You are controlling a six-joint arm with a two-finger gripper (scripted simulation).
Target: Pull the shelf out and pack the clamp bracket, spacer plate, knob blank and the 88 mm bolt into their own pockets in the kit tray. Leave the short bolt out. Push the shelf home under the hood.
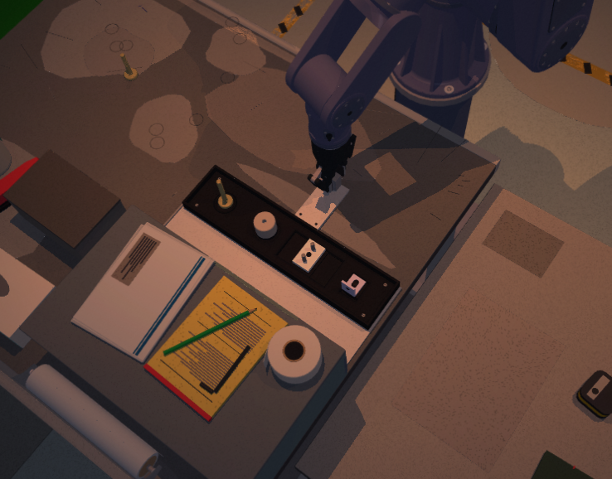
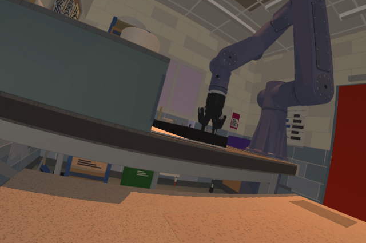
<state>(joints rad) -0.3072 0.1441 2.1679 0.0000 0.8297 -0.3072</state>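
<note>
The shelf's pale pull tab [image 1: 322,204] sticks out from the far edge of the shelf, and my gripper [image 1: 324,180] [image 2: 213,128] stands open over its outer end, holding nothing. The black kit tray [image 1: 291,245] [image 2: 189,132] sits on the pulled-out pale shelf [image 1: 265,278]. In its pockets, from left to right, are a long bolt [image 1: 223,195] standing upright, the round knob blank [image 1: 265,224], the spacer plate [image 1: 308,254] and the clamp bracket [image 1: 353,285]. A short bolt [image 1: 128,67] stands on the table at the far left.
The grey hood [image 1: 182,330] [image 2: 77,66] covers the shelf's near side. On it lie a white booklet [image 1: 141,288], a yellow pad [image 1: 216,345] with a green pencil [image 1: 208,332], and a tape roll [image 1: 294,353]. A dark block [image 1: 61,198] sits to the left.
</note>
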